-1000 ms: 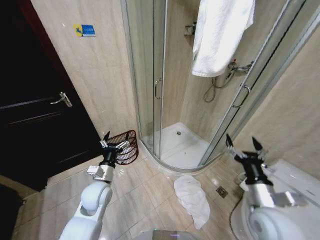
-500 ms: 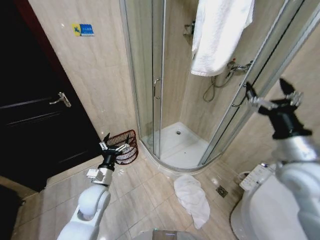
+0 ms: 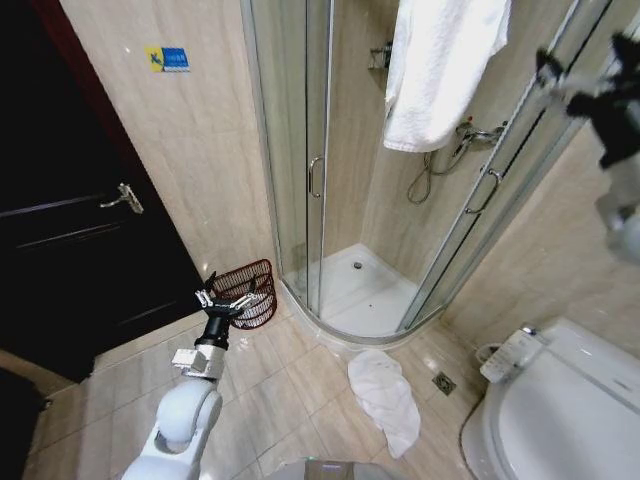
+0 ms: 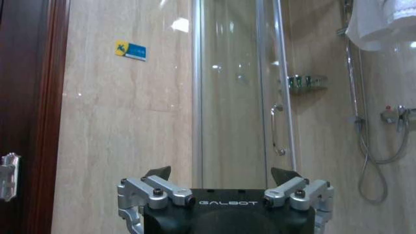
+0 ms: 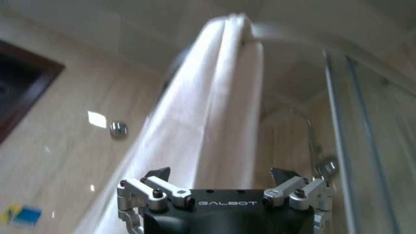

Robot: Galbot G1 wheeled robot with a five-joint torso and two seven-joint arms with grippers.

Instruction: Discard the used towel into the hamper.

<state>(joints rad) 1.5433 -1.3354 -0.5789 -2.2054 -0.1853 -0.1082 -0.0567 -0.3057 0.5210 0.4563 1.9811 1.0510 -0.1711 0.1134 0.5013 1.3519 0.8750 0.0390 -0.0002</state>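
Observation:
A white towel (image 3: 440, 70) hangs over the top of the shower glass; in the right wrist view it is the long white drape (image 5: 215, 97) ahead of my right gripper (image 5: 221, 173). A second white towel (image 3: 385, 395) lies crumpled on the floor tiles in front of the shower. The hamper (image 3: 250, 290), a dark reddish-brown wire basket, stands against the wall left of the shower. My left gripper (image 3: 235, 287) is held open just in front of the hamper, empty (image 4: 222, 173). My right gripper (image 3: 588, 55) is raised high at the right, open and empty, to the right of the hanging towel.
The curved glass shower enclosure (image 3: 290, 150) fills the corner, its doors parted. A white toilet (image 3: 560, 410) sits at the lower right, a floor drain (image 3: 443, 383) beside the fallen towel. A dark door (image 3: 80, 230) stands at the left.
My right arm has risen from beside the toilet to head height at the upper right, level with the hanging towel. The left arm has hardly shifted.

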